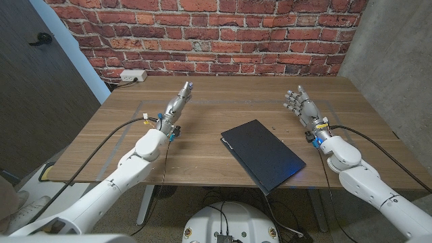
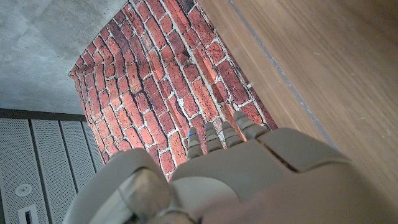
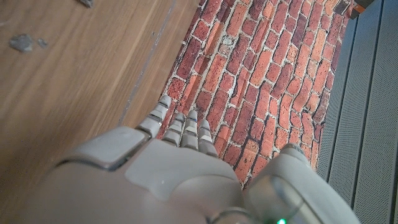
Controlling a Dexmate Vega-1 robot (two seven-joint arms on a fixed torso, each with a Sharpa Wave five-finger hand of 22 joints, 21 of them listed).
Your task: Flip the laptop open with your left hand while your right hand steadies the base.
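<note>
A closed dark laptop [image 1: 262, 154] lies on the wooden table [image 1: 202, 101], turned at an angle, its near corner reaching just past the table's front edge. It sits between the two arms, nearer the right one, and neither hand touches it.

The left hand [image 1: 177, 104] is well to the laptop's left, over the table, fingers held straight and close together, pointing toward the brick wall [image 1: 202, 34]; it holds nothing. In the left wrist view the palm side of that hand [image 2: 249, 174] shows with its fingertips [image 2: 214, 134] lined up against the bricks.

The right hand [image 1: 299, 104] is beyond the laptop's far right side, apart from it, with fingers slightly spread and level and nothing in its grasp (the palm appears to face the laptop). The right wrist view shows its palm side and the table's wood grain beside it.

A white power outlet box [image 1: 133, 75] sits at the foot of the wall, at the table's far left corner.
</note>
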